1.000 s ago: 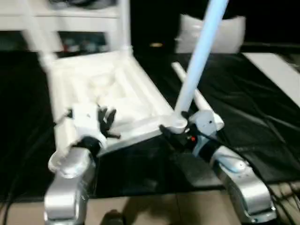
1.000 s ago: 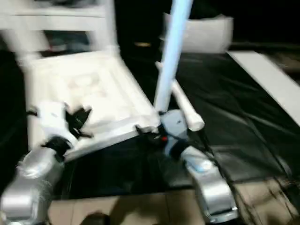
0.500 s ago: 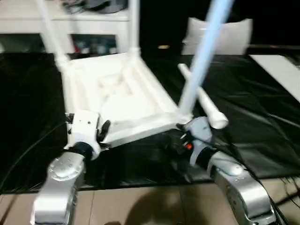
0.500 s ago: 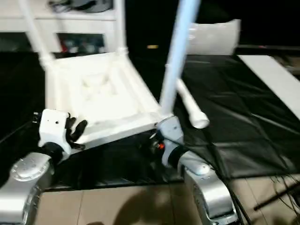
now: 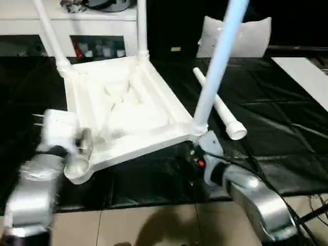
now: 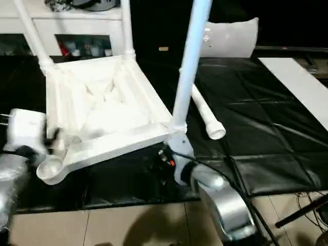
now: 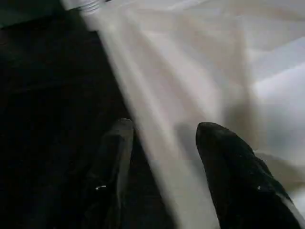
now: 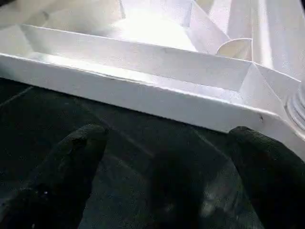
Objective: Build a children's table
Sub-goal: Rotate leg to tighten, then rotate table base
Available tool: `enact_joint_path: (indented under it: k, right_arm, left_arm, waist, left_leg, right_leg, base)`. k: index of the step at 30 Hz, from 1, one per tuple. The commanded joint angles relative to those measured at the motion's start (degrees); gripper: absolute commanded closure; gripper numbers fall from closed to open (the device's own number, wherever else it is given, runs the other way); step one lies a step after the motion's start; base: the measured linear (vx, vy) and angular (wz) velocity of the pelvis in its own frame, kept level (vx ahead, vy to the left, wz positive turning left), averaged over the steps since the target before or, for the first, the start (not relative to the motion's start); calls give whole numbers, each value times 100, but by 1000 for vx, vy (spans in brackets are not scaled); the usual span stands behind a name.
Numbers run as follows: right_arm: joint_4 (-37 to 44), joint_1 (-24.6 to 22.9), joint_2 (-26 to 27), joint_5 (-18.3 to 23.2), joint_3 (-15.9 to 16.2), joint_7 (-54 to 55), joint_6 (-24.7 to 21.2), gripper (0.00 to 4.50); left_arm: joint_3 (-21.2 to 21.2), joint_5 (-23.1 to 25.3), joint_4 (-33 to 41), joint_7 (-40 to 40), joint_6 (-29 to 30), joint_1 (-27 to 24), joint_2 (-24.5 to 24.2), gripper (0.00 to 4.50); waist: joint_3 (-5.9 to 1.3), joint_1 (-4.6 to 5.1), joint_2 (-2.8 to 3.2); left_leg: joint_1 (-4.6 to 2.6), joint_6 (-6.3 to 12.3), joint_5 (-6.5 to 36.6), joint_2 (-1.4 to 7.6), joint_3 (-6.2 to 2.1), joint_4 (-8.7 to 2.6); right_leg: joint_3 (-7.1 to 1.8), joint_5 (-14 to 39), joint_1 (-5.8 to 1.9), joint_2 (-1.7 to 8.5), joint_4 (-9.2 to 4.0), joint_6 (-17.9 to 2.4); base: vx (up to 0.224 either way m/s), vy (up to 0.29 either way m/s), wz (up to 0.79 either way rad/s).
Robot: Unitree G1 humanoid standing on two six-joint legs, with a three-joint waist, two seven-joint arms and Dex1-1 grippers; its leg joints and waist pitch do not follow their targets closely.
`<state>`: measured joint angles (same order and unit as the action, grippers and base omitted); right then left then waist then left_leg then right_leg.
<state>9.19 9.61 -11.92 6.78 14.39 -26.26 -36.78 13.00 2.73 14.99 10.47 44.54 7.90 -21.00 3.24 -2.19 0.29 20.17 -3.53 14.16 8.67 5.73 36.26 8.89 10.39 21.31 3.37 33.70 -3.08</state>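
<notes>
The white table top (image 5: 128, 102) lies upside down and tilted on the black mat, ribbed underside up. Two legs (image 5: 48, 31) (image 5: 141, 25) stand in its far corner sockets and a third leg (image 5: 218, 66) rises from the near right corner. A fourth leg (image 5: 218, 107) lies loose on the mat to the right. The near left socket (image 5: 77, 171) holds nothing. My left gripper (image 7: 164, 138) is open, its fingers (image 7: 114, 157) astride the top's rim near that socket. My right gripper (image 8: 171, 138) is open just below the near right corner's rim (image 8: 143, 95).
A white cabinet (image 5: 77, 20) with shelves stands behind the mat. A white cushion-like thing (image 5: 246, 36) sits at the back right and a white board (image 5: 302, 77) lies at the right edge. Tiled floor (image 5: 154, 225) runs along the front, with cables (image 6: 307, 215) at the right.
My left arm has slid left along the near rim toward the empty corner socket. My right gripper has dropped from the upright leg's base to under the corner. The view has shifted.
</notes>
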Motion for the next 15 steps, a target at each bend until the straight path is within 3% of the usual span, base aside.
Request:
enact_joint_path:
  k: [1,4,6,7,8,9,15]
  right_arm:
    - [-254,166,10,-105,84,71,-36,0]
    - [-520,307,28,-174,120,87,0,0]
    - [-765,443,57,-212,117,76,88,0]
    - [-784,455,60,-216,117,75,96,0]
    - [-842,488,66,-232,118,77,123,0]
    - [-890,518,75,-235,119,76,146,0]
    - [-1069,562,99,-239,190,23,289,0]
  left_arm:
    - [52,57,-213,42,18,55,-115,179]
    - [-12,70,-399,144,-23,4,-230,170]
    - [-53,-63,-568,275,-109,3,-246,138]
    - [-49,-80,-580,282,-119,7,-237,138]
    - [-22,-151,-612,309,-169,34,-187,135]
    - [6,-223,-632,339,-190,66,-144,125]
    - [101,-445,-729,425,-96,179,-87,80]
  waist:
    - [-382,-28,94]
    - [-380,-53,94]
    - [-339,-81,96]
    - [-322,-91,91]
    - [-311,-95,44]
    - [-295,-118,66]
    - [-274,-132,53]
  left_leg:
    - [88,395,-260,466,-162,-459]
    - [96,477,-385,460,-134,-447]
    - [82,439,-21,478,-105,-480]
    - [61,341,298,491,-90,-497]
    - [59,306,429,497,-78,-514]
    - [46,237,621,498,-70,-525]
    - [8,89,1091,490,-41,-563]
  right_leg:
    - [-519,20,-326,663,-241,-909]
    - [-523,-46,-323,671,-218,-990]
    - [-523,477,-314,683,-279,-969]
    - [-529,890,-303,696,-325,-910]
    - [-532,1086,-304,696,-357,-864]
    - [-534,1409,-292,708,-390,-771]
    - [-535,2070,-244,695,-476,-503]
  base:
    - [52,-3,1]
    - [0,0,0]
    - [0,0,0]
    - [0,0,0]
    - [0,0,0]
    - [0,0,0]
    - [0,0,0]
